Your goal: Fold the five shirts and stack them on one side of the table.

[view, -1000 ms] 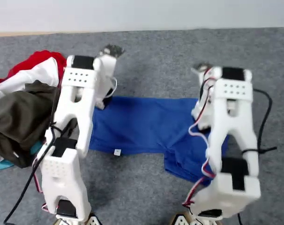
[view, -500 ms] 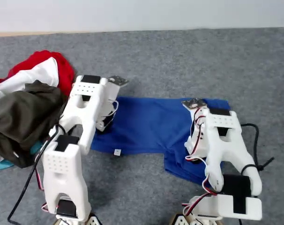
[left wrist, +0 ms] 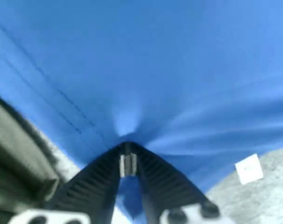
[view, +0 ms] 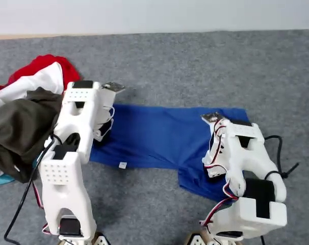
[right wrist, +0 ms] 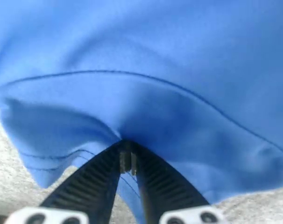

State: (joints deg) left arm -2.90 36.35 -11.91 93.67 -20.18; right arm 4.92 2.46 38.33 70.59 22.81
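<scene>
Blue shirt [view: 159, 135] slid leftward, crosswise, apparently pinched by left pincer [left wrist: 128, 161], right pincer [right wrist: 127, 161].

Left gripper [left wrist: 128, 157] with jaws pinched on the blue shirt [view: 159, 138], right gripper [right wrist: 127, 156] the same, both arms bent low

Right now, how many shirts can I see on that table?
5. The blue shirt lies spread flat on the grey table. The red shirt, white shirt, dark brown shirt and teal shirt are heaped beside the left arm. The heap may hide more.
</scene>
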